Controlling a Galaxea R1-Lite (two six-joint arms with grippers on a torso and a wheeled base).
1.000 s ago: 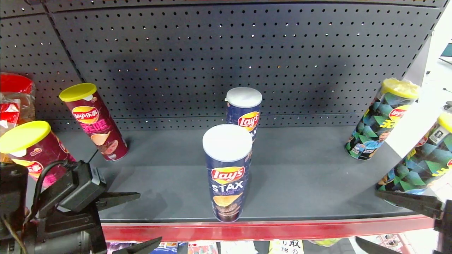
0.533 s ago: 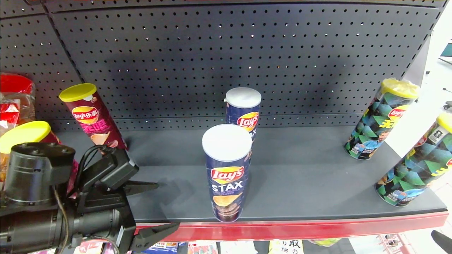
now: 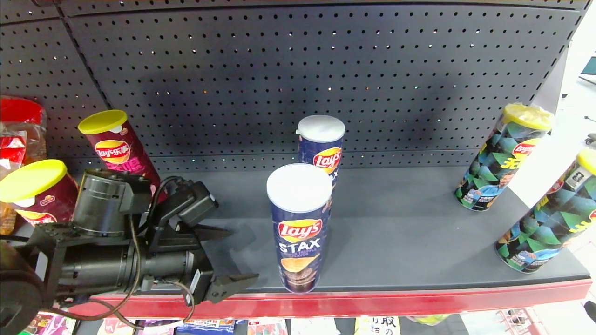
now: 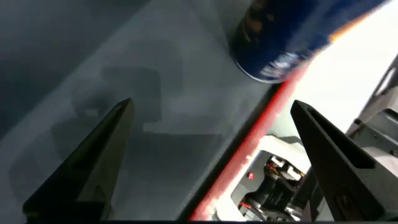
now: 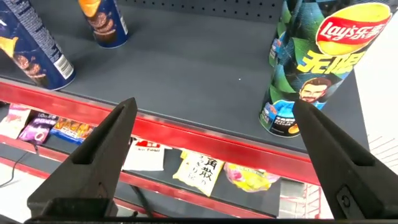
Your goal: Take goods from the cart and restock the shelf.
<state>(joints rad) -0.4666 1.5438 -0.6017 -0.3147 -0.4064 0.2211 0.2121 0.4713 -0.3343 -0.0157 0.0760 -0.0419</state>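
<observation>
On the grey shelf [image 3: 400,232] a blue can with a white lid [image 3: 300,228] stands near the red front edge [image 3: 372,302]. A second blue can [image 3: 321,144] stands behind it. My left gripper [image 3: 242,256] is open and empty, slanting down over the shelf just left of the front blue can. In the left wrist view the left gripper [image 4: 211,104] faces that can's base [image 4: 280,43] across bare shelf. My right gripper [image 5: 214,104] is open and empty, held in front of the shelf's red edge [image 5: 155,127], with a teal and black can [image 5: 311,68] beyond it.
Two maroon cans with yellow lids [image 3: 118,149] [image 3: 32,186] stand at the shelf's left, close behind my left arm. Two teal and black cans [image 3: 505,156] [image 3: 554,218] stand at the right. A perforated back panel [image 3: 298,79] closes the rear. Packets [image 5: 199,171] hang on the lower shelf.
My left arm has moved right over the shelf, toward the front blue can. My right gripper has dropped out of the head view. The cans have not moved.
</observation>
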